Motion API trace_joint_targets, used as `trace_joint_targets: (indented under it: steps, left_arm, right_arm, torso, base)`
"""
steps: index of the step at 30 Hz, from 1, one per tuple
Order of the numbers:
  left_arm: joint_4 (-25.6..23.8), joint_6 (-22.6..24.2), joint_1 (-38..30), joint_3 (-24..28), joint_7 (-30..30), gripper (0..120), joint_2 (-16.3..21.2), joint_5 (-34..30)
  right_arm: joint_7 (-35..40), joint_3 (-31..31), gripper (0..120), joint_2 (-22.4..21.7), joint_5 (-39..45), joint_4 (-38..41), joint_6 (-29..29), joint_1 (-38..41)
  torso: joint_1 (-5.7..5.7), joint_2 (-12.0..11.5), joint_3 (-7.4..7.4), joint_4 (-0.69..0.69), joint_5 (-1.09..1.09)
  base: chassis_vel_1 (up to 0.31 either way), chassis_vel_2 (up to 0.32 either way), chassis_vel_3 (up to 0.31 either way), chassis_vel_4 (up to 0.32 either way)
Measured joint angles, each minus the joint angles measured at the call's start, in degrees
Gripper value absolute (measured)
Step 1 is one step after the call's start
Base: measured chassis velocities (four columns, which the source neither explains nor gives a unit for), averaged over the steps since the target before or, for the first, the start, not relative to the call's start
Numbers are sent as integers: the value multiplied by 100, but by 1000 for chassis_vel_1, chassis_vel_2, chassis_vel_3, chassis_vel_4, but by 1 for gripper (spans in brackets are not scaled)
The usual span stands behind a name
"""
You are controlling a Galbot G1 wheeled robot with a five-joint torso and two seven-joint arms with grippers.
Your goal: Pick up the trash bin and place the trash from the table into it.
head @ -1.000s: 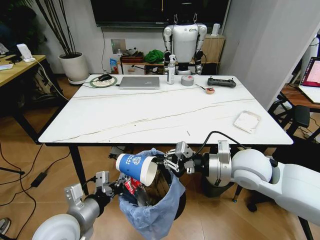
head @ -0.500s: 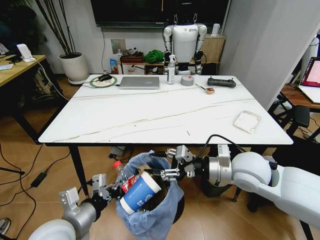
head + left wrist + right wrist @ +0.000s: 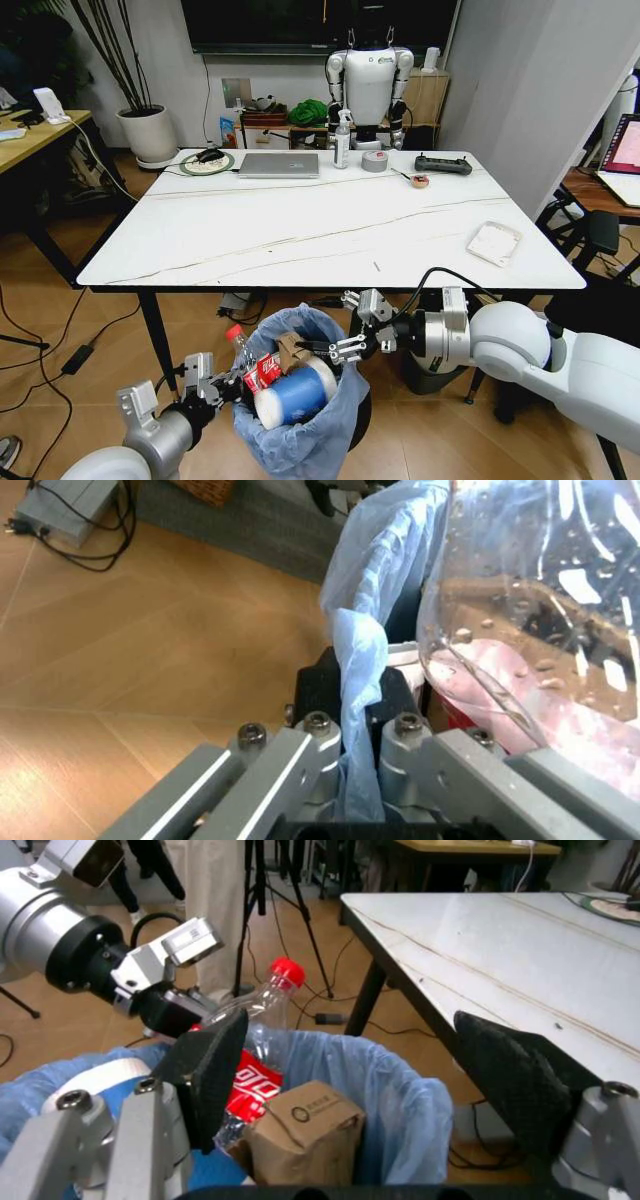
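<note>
The trash bin (image 3: 300,420) is held off the near edge of the table (image 3: 300,235), below the level of the top. On its left, the left gripper (image 3: 222,385) is seen with its fingers (image 3: 310,750) clenched on the rim and the light-blue bag (image 3: 360,682) pinched between them. Inside the bin a clear bottle with a red cap (image 3: 265,1001) leans at the left, a brown carton (image 3: 300,1129) stands in the middle and a blue paper cup (image 3: 292,395) lies on its side on top. On the right, the right gripper (image 3: 345,335) is held just above the bin's rim, its fingers (image 3: 215,1065) spread wide and empty. Along the table's far edge a silver laptop (image 3: 279,164), a spray bottle (image 3: 342,140), a grey tape roll (image 3: 375,161) and a black controller (image 3: 443,164) are lined up; a white tray (image 3: 494,243) is placed near the right edge.
</note>
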Motion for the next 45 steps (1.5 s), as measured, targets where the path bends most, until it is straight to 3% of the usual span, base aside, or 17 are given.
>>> trace_joint_targets:
  steps: [6,14,24,37,45]
  left_arm:
    - [-3,4,58,-1,2,0,-30,70]
    - [-40,0,269,-217,18,0,-155,204]
    - [-99,-54,501,-537,29,0,-313,335]
    - [-29,-166,675,-730,14,0,-498,609]
    - [-107,-175,827,-856,12,0,-537,681]
  right_arm:
    - [-17,217,80,-67,43,-5,21,-30]
    - [62,1113,99,-128,192,-290,109,-373]
    - [201,1855,100,-203,280,-777,343,-674]
    - [560,2474,100,-320,192,-1719,1208,-1200]
    - [1307,2789,100,-132,-586,-2413,1393,-1492]
  torso:
    - [0,0,0,-1,0]
    - [0,0,0,0,-1]
    - [0,0,0,-1,-1]
    - [0,0,0,0,-1]
    - [0,0,0,-1,1]
  base:
    - [0,0,0,0]
    - [0,0,0,0]
    - [0,0,0,0]
    - [0,0,0,0]
    - [0,0,0,0]
